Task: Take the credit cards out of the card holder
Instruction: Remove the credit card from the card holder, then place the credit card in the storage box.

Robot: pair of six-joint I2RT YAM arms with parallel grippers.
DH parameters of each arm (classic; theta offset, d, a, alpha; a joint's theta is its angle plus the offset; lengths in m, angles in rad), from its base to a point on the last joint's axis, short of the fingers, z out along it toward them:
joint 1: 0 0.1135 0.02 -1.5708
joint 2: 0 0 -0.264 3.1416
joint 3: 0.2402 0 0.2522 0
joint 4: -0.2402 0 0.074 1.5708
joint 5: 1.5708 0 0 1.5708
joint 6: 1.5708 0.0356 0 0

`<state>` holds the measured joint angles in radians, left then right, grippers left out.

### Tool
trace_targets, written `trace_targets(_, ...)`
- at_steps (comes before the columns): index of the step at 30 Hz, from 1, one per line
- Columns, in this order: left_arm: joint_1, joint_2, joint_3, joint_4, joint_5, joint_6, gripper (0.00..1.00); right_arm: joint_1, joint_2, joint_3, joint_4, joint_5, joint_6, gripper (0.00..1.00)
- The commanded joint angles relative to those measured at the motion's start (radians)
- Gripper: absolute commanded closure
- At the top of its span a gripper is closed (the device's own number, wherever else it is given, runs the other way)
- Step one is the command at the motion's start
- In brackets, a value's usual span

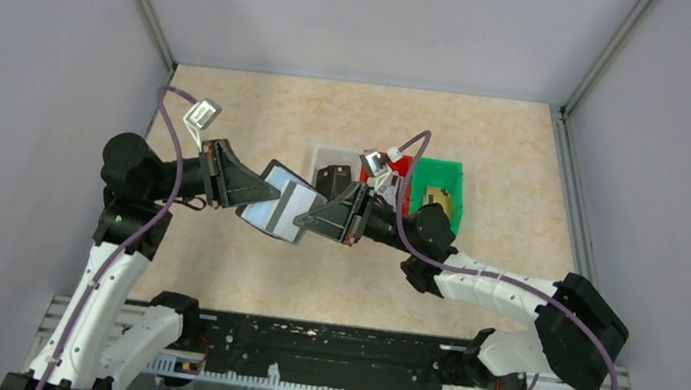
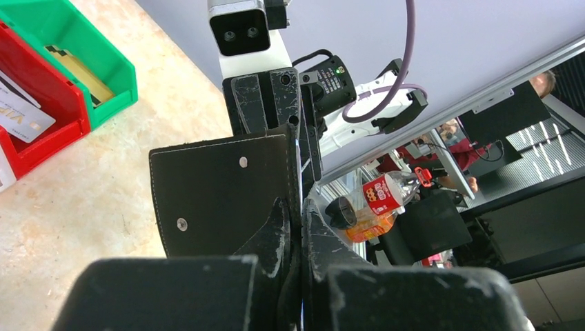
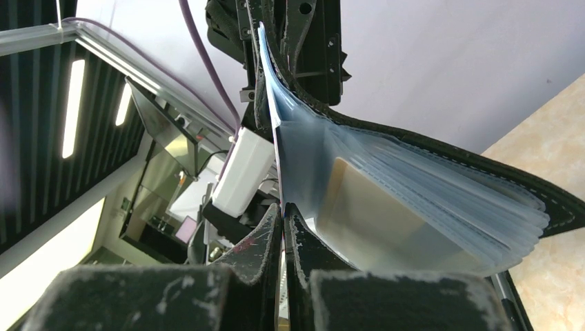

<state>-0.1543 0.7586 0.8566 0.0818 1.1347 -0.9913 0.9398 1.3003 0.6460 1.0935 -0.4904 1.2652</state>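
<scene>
Beige, marbled counter (image 1: 240, 272) below, plain grey walls (image 1: 36, 64) around, and both arms meet in mid-air above it. Between them hangs the card holder (image 1: 279, 209), spread open and clear of the surface.

Left hand (image 1: 259, 194) is pressed together on the black flap (image 2: 224, 196). Its own camera shows it up close: matte black leather, pale stitching along the edge, two small metal studs, nipped between scuffed black fingers (image 2: 272, 234).

Right hand (image 1: 306, 218) comes in from the opposite side, closed on the inner leaves. Its wrist view gives what the overhead cannot: a curved fan of thin, glossy grey-blue plastic sleeves (image 3: 441, 207), with a gold credit card (image 3: 365, 221) sitting inside one of them just beyond the fingertips (image 3: 259, 241). The black stitched outer cover curls round the far side of the fan. Whether that pinch takes in a card as well as a sleeve, I can't tell.

Beyond the right hand, three plastic bins sit side by side on the counter: a grey bin (image 1: 327, 152), a red bin (image 1: 403, 187) and a green bin (image 1: 454, 179). The left wrist view looks into two of them: a white card (image 2: 21, 114) lies in the red, a tan card (image 2: 86, 79) in the green. From above, the right arm covers much of the red one.
</scene>
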Motion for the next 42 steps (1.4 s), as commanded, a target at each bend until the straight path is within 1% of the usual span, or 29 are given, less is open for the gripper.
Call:
trace_targets(1,0.004,-0.007,0.036,0.061,0.000,-0.015,1.00,-0.001,-0.027,0.000,0.086,-0.001,-0.012,0.98)
trace_targets(4,0.004,-0.008,0.036,0.070,0.005,-0.023,1.00,-0.001,-0.015,-0.001,0.122,0.008,0.004,0.79)
trace_targets(6,0.004,-0.007,0.033,0.079,0.011,-0.034,1.00,-0.001,-0.001,0.007,0.148,0.013,0.015,0.75)
trace_targets(8,0.004,-0.007,0.031,0.084,0.018,-0.038,1.00,-0.001,0.024,0.020,0.188,0.013,0.036,0.75)
trace_targets(13,0.004,-0.008,0.032,0.085,0.031,-0.038,1.00,0.000,0.084,0.045,0.312,0.005,0.099,0.85)
trace_targets(16,0.004,-0.008,0.030,0.084,0.037,-0.034,1.00,0.001,0.095,0.047,0.338,0.004,0.106,0.87)
trace_targets(20,0.004,-0.008,0.031,0.090,0.041,-0.033,1.00,0.001,0.086,0.026,0.342,0.014,0.103,1.00)
trace_targets(25,0.004,-0.002,0.038,0.096,0.037,-0.029,1.00,0.001,0.047,-0.036,0.339,0.032,0.083,1.00)
trace_targets(28,0.004,-0.001,0.046,0.095,0.037,-0.012,1.00,0.000,0.002,-0.068,0.291,0.032,0.056,1.00)
trace_targets(34,0.004,0.003,0.067,0.060,0.036,0.051,1.00,-0.034,-0.109,-0.119,0.124,0.015,-0.001,1.00)
trace_targets(38,0.004,0.003,0.093,0.021,0.043,0.116,1.00,-0.123,-0.208,-0.159,0.019,-0.035,-0.002,1.00)
trace_targets(42,0.004,0.001,0.107,0.008,0.059,0.148,1.00,-0.254,-0.356,-0.152,-0.247,-0.105,-0.053,1.00)
